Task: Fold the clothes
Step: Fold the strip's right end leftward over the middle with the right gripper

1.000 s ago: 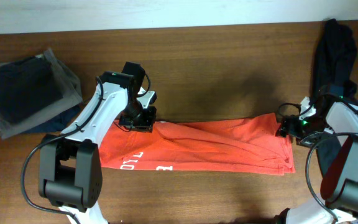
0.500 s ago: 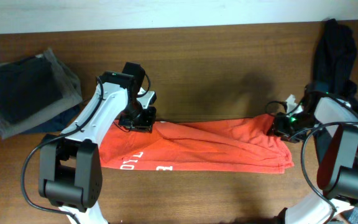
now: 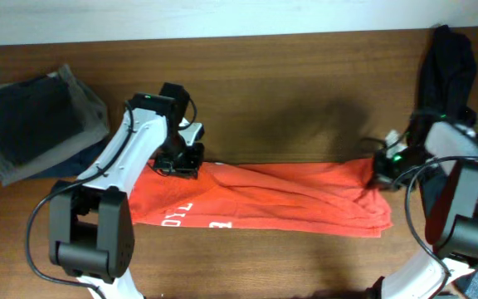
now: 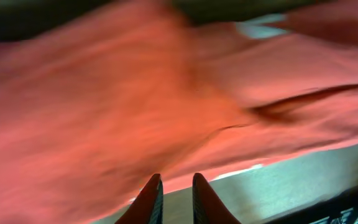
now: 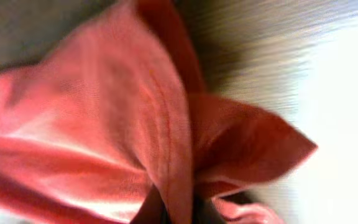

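The red-orange T-shirt [image 3: 280,199] lies as a long folded strip across the table, its white lettering [image 3: 181,214] near the left end. At the strip's upper left corner, my left gripper [image 3: 182,159] has its jaws nearly together at the cloth's edge. In the left wrist view the blurred shirt [image 4: 104,106] fills the frame beyond that gripper [image 4: 176,176]. My right gripper [image 3: 382,172] pinches the strip's upper right corner. There a fold of the shirt [image 5: 104,124] runs down between the jaws of the right gripper [image 5: 178,202]. A limp black garment [image 3: 446,62] lies at the far right.
A stack of folded dark and grey clothes [image 3: 36,124] sits at the left edge of the wooden table [image 3: 289,91]. The black garment hangs close behind my right arm. A pale wall borders the table's far side.
The right gripper went onto the shirt's upper right corner and shut on it, bunching the cloth. The left gripper shifted slightly left.
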Tool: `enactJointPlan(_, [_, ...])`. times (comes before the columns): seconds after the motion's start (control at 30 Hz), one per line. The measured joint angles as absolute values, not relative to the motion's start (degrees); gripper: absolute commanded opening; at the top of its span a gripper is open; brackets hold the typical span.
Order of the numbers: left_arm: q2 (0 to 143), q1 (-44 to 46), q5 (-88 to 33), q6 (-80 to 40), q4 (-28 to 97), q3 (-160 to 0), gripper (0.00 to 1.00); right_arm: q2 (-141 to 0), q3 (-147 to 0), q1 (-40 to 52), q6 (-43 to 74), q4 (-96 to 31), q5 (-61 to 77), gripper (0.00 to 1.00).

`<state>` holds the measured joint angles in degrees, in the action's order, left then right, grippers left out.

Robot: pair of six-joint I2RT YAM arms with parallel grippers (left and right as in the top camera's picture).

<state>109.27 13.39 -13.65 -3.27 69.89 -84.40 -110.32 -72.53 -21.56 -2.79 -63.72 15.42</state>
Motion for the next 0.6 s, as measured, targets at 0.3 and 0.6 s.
enactJointPlan(0.3, [107.26,9.13,-12.6,-3.27,71.07,-84.86,0.18,-110.3,-94.28,-22.63,-2.74,-78.78,11.94,0.04])
enactJointPlan(0.6, [107.26,9.17,-12.58,-3.27,71.11,-84.88,0.17,-110.32,-94.91,-3.7,0.64,-80.16,11.46,0.04])
